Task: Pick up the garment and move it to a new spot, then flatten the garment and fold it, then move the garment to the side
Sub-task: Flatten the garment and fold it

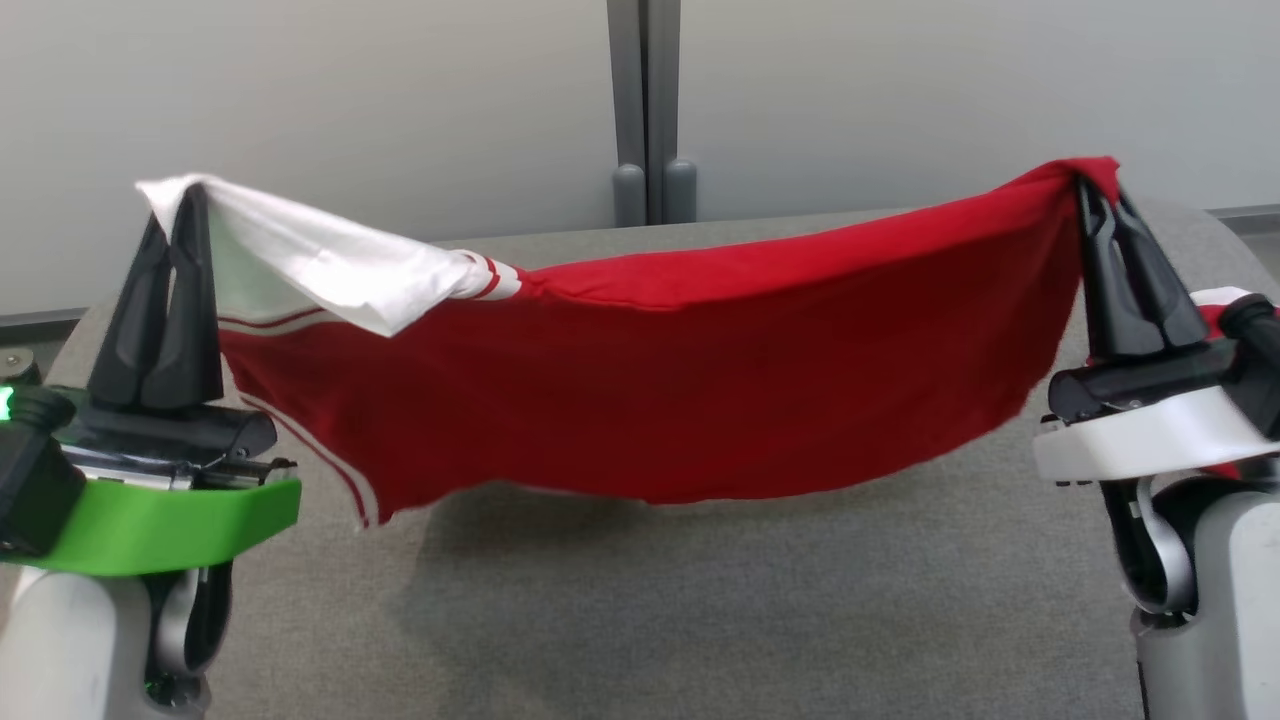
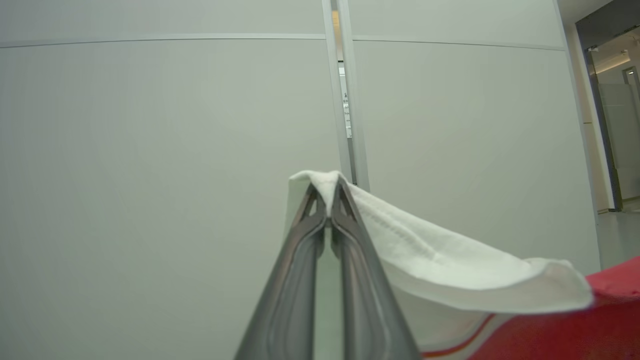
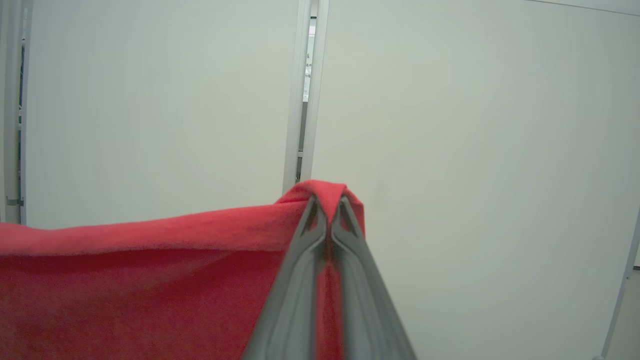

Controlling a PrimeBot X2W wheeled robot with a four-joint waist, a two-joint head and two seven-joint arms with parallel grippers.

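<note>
Garment hangs stretched btwn left pincer and right pincer (each pinching one upper corner), above grey worktop.

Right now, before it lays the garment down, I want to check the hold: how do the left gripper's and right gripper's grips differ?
The left gripper pinches the white end of the garment; the right gripper pinches its red end. The left gripper sits above a green collar, the right gripper above a white collar. Both are shut on the garment, pointing up, stretching it over the table.
</note>
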